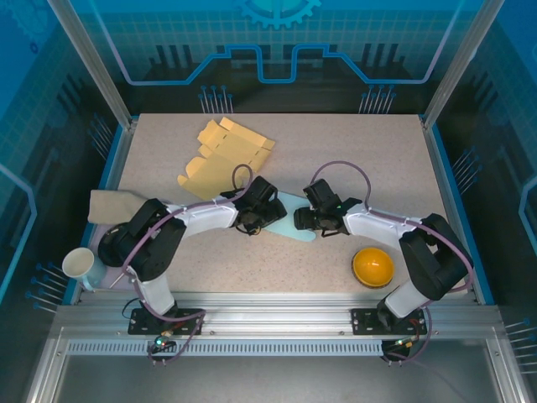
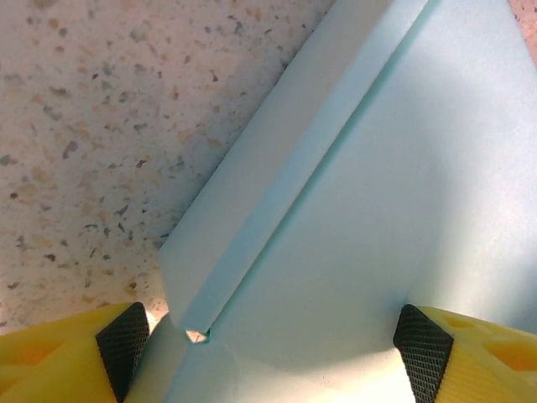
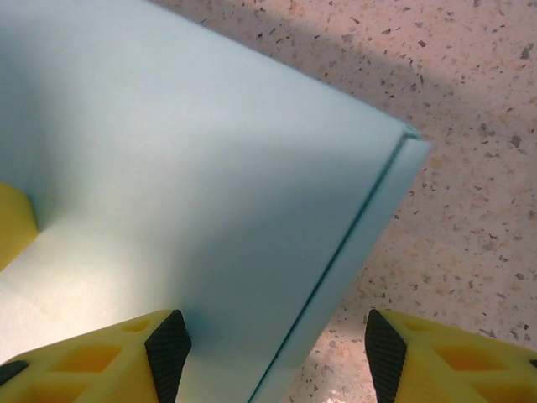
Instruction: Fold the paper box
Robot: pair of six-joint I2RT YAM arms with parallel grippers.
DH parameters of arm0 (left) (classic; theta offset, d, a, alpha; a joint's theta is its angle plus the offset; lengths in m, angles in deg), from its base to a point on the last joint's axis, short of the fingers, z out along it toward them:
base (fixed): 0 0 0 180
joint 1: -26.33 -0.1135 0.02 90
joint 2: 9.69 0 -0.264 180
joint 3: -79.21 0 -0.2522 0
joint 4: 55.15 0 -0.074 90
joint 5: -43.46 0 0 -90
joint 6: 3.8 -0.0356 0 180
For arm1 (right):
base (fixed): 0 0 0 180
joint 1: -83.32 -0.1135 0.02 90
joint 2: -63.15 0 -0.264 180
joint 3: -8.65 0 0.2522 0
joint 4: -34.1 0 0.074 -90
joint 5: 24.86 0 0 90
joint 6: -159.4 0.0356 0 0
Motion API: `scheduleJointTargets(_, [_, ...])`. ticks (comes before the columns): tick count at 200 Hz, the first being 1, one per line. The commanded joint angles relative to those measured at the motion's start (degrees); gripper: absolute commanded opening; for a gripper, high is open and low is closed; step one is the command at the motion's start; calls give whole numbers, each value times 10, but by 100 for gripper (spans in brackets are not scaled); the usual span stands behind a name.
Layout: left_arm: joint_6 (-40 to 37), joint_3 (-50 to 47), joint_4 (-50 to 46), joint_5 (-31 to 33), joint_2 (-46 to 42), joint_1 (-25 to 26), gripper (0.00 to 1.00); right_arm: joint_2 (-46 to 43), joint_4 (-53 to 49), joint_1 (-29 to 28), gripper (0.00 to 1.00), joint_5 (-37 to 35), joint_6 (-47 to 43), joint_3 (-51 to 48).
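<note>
The pale blue paper box (image 1: 289,220) lies mid-table (image 1: 377,159), between the two arms. The left fingers (image 2: 124,342) stand wide astride a creased flap, nothing pinched. The right fingers (image 3: 168,353) are parted too, one over the paper, one over bare table. A flat yellow cardboard blank (image 1: 220,155) lies far left, and an orange bowl (image 1: 372,266) near right.

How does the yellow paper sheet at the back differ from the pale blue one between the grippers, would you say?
The yellow sheet lies spread flat, tabs out; the blue sheet has a flap folded over along one edge. The yellow sheet lies clear of the arms; the blue sheet sits between the left gripper and the right gripper. Both are paper box blanks on the table.
</note>
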State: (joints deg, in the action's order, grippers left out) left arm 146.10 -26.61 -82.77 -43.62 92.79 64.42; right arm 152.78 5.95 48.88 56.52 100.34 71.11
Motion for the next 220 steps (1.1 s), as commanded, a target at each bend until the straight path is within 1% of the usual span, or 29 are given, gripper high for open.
scheduleJointTargets(1, [-30, 5, -19, -12, 30, -3, 83, -2, -35, 2, 62, 32, -24, -8])
scheduleJointTargets(16, [-38, 9, -19, -12, 33, -4, 83, -1, -29, 4, 62, 34, -33, -9])
scheduleJointTargets(43, [-75, 24, -31, -10, 32, -7, 84, 5, -24, 22, 61, 36, -59, -6])
scheduleJointTargets(90, [-154, 63, -124, 29, 4, -16, 90, 4, -34, 61, 61, 39, -94, 2])
scheduleJointTargets(103, [-170, 60, -133, 23, -12, -24, 92, 5, -34, 70, 60, 38, -105, 3])
scheduleJointTargets(123, [-184, 51, -127, -5, -47, -41, 94, 7, -31, 78, 60, 40, -129, 8])
scheduleJointTargets(152, [-173, 58, -101, -52, -66, -50, 99, 7, -18, 80, 60, 51, -162, 10])
scheduleJointTargets(184, [-114, 54, -35, -112, -29, -50, 99, 9, -8, 80, 60, 56, -171, 13])
scheduleJointTargets(220, [-106, 76, -34, -107, 19, -50, 99, 14, -8, 81, 60, 64, -172, 14])
